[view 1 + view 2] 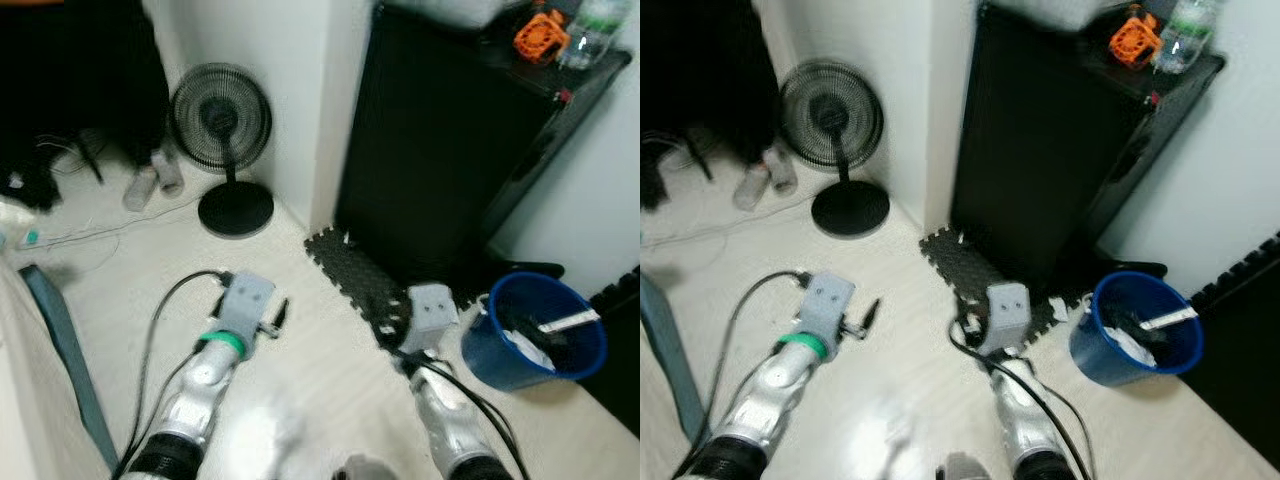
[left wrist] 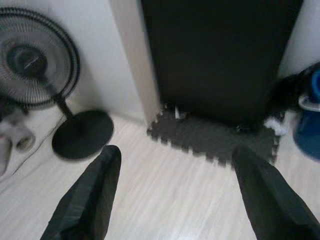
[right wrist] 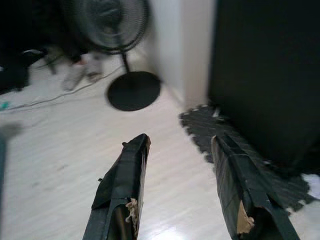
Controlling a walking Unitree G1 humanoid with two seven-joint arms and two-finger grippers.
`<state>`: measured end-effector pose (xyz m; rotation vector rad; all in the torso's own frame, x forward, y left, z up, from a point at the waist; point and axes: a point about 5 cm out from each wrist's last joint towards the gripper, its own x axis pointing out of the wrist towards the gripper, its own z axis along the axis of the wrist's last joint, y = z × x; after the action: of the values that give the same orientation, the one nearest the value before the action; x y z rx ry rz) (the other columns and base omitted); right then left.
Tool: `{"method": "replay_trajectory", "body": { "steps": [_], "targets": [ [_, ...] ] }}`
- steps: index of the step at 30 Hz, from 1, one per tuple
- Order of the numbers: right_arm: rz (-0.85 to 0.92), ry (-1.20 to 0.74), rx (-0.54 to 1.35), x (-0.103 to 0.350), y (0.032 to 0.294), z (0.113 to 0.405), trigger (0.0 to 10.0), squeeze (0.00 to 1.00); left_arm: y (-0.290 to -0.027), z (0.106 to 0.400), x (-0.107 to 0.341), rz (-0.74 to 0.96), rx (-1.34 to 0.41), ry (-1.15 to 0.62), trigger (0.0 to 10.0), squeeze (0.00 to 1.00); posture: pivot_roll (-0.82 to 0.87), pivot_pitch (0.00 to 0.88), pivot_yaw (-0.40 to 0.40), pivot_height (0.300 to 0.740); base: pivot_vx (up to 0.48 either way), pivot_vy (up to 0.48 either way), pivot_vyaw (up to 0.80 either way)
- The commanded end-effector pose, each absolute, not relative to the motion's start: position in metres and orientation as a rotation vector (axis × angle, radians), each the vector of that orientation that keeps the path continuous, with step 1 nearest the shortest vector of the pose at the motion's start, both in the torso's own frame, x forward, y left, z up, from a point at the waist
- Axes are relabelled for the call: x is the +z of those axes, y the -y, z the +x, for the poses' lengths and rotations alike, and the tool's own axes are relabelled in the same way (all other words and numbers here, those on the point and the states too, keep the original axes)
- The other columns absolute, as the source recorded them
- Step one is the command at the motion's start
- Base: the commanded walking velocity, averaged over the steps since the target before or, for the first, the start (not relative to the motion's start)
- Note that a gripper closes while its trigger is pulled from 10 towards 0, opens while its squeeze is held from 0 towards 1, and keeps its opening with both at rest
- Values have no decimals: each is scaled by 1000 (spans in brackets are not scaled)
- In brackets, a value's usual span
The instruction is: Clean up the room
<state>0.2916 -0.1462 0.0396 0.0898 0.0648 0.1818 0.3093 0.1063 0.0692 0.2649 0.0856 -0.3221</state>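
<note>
Cleanup barely started, judging by the floor: bottles (image 1: 152,180) lie by the fan (image 1: 221,120), cable (image 1: 90,232) loose nearby. Bin (image 1: 545,330) beside the mat (image 1: 362,280) already holds trash. Left pincer (image 2: 175,195) wide, empty; right pincer (image 3: 182,185) wide, empty, both over bare floor.

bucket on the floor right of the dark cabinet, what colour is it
Blue. The round plastic bucket holds some trash and shows best in the left eye view.

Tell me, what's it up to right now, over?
Left pincer open, empty. Right pincer open, empty. Blue bin ahead on the right, trash inside. Foam mat and fan on the floor ahead.
</note>
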Motion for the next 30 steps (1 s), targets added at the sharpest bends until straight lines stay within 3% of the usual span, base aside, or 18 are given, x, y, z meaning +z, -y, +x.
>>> {"method": "replay_trajectory", "body": {
  "steps": [1,10,22,30],
  "targets": [
    [94,-75,181,37,145,291,10000,0,-112,304,60,278,-316,-123,10000,0,7,76,34,740,424,0,0],
    [112,-56,159,40,149,292,10000,0,-115,304,58,377,-360,-110,10000,0,4,66,65,740,422,0,0],
    [68,-56,195,39,145,292,10000,0,-121,308,59,361,-329,-118,10000,0,10,67,52,740,400,60,0],
    [31,-82,214,36,145,292,10000,0,-119,306,56,305,-320,-143,10000,0,11,67,43,740,31,0,269]
  ]
}}
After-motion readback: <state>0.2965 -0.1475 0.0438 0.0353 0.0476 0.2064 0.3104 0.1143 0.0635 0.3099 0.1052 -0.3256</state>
